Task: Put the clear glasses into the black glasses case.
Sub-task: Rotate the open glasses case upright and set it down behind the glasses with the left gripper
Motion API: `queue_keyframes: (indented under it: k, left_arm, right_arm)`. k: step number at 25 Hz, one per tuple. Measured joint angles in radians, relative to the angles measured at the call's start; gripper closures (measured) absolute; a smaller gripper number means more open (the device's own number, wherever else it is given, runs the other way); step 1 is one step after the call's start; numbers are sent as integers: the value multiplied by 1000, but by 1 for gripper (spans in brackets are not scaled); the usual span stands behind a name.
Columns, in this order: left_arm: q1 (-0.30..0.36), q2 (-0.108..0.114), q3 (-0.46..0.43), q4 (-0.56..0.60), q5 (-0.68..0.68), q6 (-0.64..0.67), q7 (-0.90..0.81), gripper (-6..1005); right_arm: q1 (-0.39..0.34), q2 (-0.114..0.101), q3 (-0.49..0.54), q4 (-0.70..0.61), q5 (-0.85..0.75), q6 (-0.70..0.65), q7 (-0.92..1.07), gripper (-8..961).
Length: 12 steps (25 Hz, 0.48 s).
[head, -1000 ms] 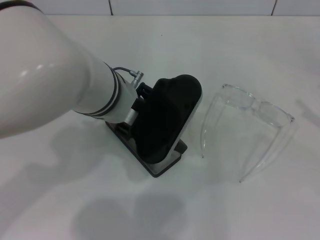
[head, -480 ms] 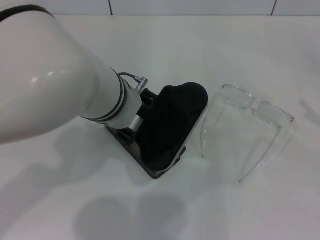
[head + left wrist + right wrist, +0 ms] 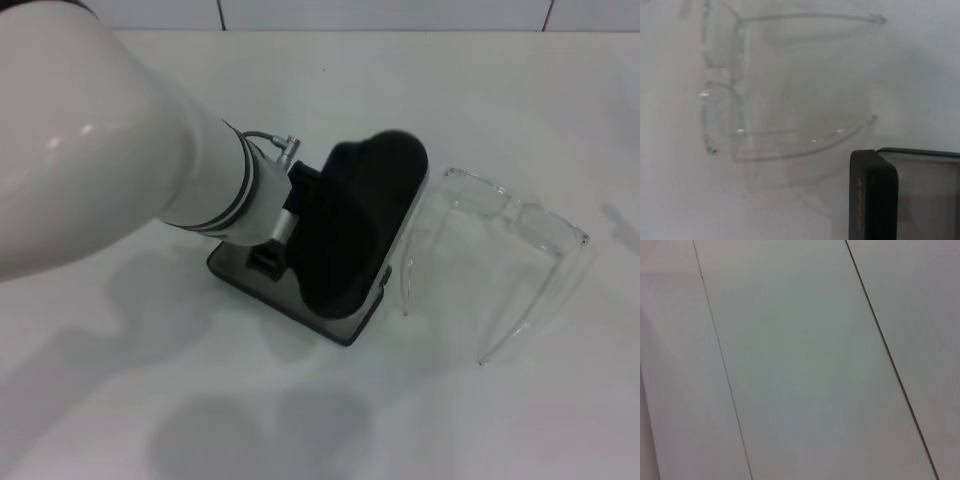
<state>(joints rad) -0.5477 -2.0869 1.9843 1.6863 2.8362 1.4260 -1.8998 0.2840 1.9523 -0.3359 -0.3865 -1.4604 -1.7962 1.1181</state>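
Observation:
The clear glasses lie unfolded on the white table at the right, arms pointing toward me. In the left wrist view the clear glasses sit just beyond the case's edge. The black glasses case lies left of them, open, with grey lining showing at its near-left corner. The left wrist view shows the black glasses case rim with orange lettering and grey inside. My left gripper, a black bulk on the white arm, hangs over the case and hides most of it. The right gripper is out of view.
The white table stretches bare in front of and behind the case. A tiled wall edge runs along the back. The right wrist view holds only pale panels with dark seams.
My left arm and its black gripper have shifted right and away, toward the glasses. More of the case's grey inside shows at its near-left side. The glasses have not moved.

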Motion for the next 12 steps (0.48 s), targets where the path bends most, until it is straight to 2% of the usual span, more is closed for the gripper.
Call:
queue_keyframes:
  k: [6, 12]
  left_arm:
    - [-7, -4, -12, 7, 0, -3, -107, 792]
    - [-43, 0, -47, -8, 3, -4, -208, 792]
  right_arm:
    - [-12, -1, 1, 0, 0, -14, -5, 84]
    - [-35, -2, 38, 0, 0, -103, -5, 84]
